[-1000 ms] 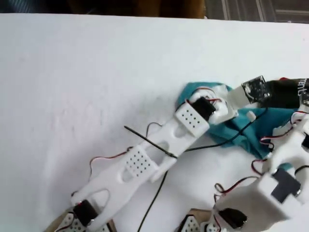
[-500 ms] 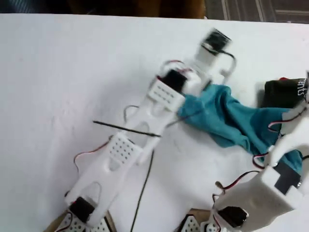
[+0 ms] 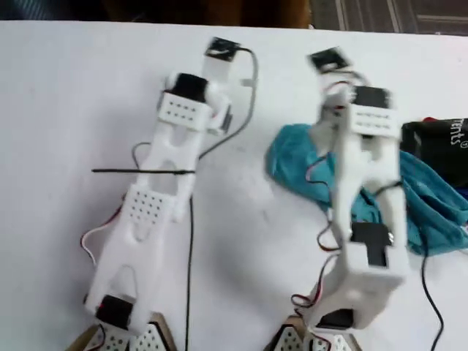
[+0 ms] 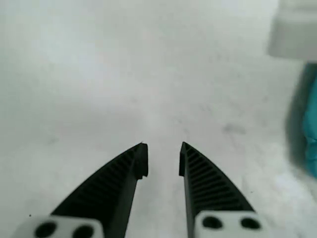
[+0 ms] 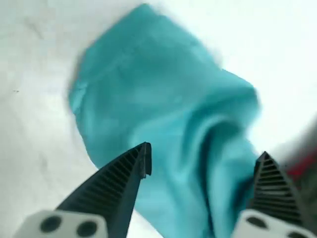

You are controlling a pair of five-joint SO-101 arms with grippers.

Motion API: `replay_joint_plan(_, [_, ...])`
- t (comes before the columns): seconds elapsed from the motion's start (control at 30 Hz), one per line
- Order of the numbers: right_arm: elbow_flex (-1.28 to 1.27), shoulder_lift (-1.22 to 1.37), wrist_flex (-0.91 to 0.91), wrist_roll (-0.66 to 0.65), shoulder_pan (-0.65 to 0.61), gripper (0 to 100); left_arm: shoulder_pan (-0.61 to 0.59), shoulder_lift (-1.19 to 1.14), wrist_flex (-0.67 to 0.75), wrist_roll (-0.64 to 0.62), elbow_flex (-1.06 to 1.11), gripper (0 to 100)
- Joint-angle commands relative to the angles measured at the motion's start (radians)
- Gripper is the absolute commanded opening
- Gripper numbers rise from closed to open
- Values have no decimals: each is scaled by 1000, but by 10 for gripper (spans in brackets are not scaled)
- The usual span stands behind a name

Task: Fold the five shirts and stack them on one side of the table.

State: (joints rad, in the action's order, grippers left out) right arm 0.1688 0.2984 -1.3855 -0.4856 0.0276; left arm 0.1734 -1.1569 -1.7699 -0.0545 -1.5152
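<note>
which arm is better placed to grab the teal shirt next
Right, most likely. The right claw is open directly above the teal shirt, its jaws spread wide over the cloth. The left claw is over bare table, with the shirt off to one side.

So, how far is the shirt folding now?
Done: perhaps the black shirt, lying at the side. In hand: nothing; right gripper open over the crumpled teal shirt, left gripper open over bare table. Left: folding the teal shirt and stacking.
</note>
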Motion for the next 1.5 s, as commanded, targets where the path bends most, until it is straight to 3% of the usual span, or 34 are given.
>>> replay_joint_plan(0.0, [38,120,54,6,-13,323,-14,77,-20,-8,22,128])
replay_joint_plan(0.23, [157,372,42,3,62,311,-32,77,-18,-8,145,128])
replay_joint_plan(0.3, [229,438,18,3,73,235,-48,75,-17,-8,163,128])
replay_joint_plan(0.4, [364,526,-53,9,76,3,-78,75,-17,-8,170,128])
replay_joint_plan(0.47, [463,578,-107,11,85,48,-97,77,-17,-8,171,128])
replay_joint_plan(0.57, [606,627,-163,12,127,24,-118,80,-18,-8,171,128])
replay_joint_plan(0.87, [1003,650,-311,9,389,19,-163,84,-20,-5,173,128])
replay_joint_plan(1.07, [1114,656,-355,11,550,19,-193,74,-20,-6,174,127])
replay_joint_plan(1.37, [1125,799,-318,5,483,22,-209,77,-20,-6,222,83])
replay_joint_plan(1.47, [1128,825,-332,3,461,98,-212,84,-20,-5,309,83])
